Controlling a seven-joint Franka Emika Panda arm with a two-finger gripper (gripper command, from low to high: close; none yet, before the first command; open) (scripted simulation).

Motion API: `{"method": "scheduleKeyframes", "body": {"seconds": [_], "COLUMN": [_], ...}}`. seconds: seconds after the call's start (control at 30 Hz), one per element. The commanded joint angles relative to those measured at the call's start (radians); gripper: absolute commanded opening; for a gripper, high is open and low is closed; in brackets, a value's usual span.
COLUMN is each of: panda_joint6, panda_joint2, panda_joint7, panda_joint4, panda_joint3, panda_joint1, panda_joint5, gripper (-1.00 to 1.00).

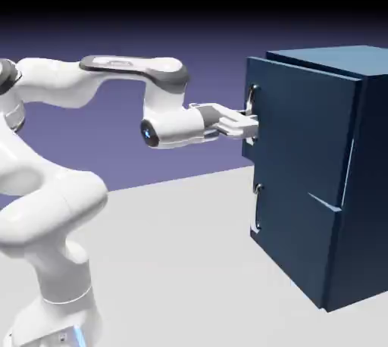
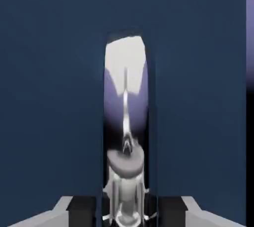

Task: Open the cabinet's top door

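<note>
Silver handle (image 2: 126,67) inside the closed gripper (image 2: 127,212); top door (image 2: 49,97) just beyond.

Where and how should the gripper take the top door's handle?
Grip the handle by its upright bar, probably coming straight at the top door from the front, a fingertip either side: the slim bar runs vertically, mounted on the door's face.

White, smoothly rounded arm (image 1: 49,209) with grey bands, a black round cap and a blue marking.
</note>
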Motion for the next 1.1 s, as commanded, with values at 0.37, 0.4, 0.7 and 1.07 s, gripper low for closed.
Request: {"method": "scheduleKeyframes", "body": {"seconds": [0.37, 0.4, 0.7, 1.07], "panda_joint6": [-0.023, -0.01, -0.014, -0.133], "panda_joint2": [0.219, 0.241, 0.255, 0.082], "panda_joint7": [-0.334, -0.377, -0.454, -0.198], "panda_joint4": [-0.092, -0.085, -0.151, -0.319], "panda_joint3": [-0.388, -0.417, -0.712, -0.977], "panda_joint1": [0.386, 0.415, 0.686, 0.807], "panda_joint5": [-0.032, -0.016, -0.137, -0.616], "gripper": [-1.0, -1.0, -1.0, -1.0]}}
